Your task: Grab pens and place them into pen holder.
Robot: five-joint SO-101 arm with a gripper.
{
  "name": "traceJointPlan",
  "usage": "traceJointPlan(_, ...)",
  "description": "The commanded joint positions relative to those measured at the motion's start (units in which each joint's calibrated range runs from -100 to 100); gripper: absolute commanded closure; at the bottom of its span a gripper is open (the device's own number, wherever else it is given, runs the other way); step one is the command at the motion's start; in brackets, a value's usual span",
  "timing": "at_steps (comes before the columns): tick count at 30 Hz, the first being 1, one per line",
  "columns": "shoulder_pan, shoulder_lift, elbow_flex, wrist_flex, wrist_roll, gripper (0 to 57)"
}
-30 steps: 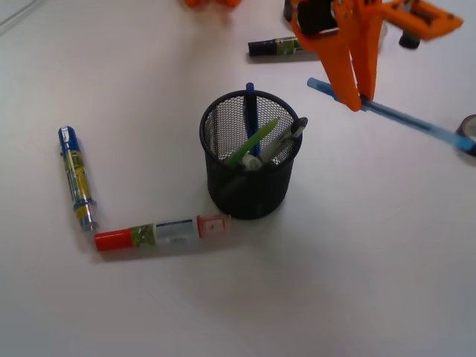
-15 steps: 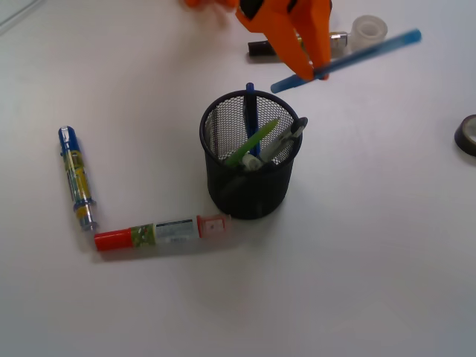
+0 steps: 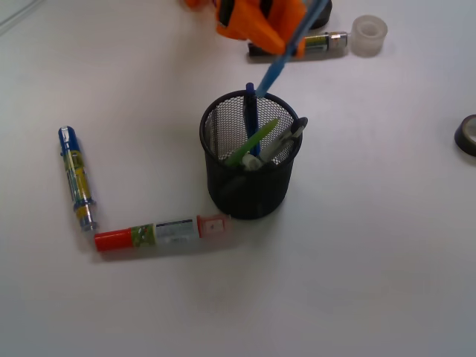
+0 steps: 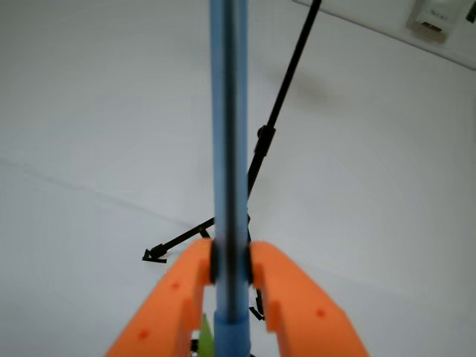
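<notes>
The orange gripper [image 3: 286,33] is clamped on a light blue pen [image 4: 227,149], its two fingers [image 4: 294,305] pressed against the barrel from either side. The pen slants down from the gripper, its lower tip just above the rim of the black mesh pen holder [image 3: 251,160], which already has several pens standing in it. Just beside the gripper a dark marker [image 3: 312,44] lies on the white counter [image 3: 372,260]. To the left of the holder lie a red-capped marker [image 3: 160,233] and a blue-and-yellow pen [image 3: 76,177].
</notes>
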Motion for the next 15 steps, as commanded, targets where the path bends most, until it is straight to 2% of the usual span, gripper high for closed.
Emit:
traceJointPlan(1, 0.7, 2.5, -0.5, -4.5, -1.7, 57.1)
traceJointPlan(4, 0.9, 3.7, -0.5, -4.5, -2.4, 56.0)
traceJointPlan(9, 1.3, 4.4, -3.4, -2.5, -2.4, 39.6)
traceJointPlan(12, 1.3, 4.4, -7.0, 1.8, -2.4, 34.8)
traceJointPlan(15, 1.2, 3.5, -11.3, 5.4, -1.6, 32.9)
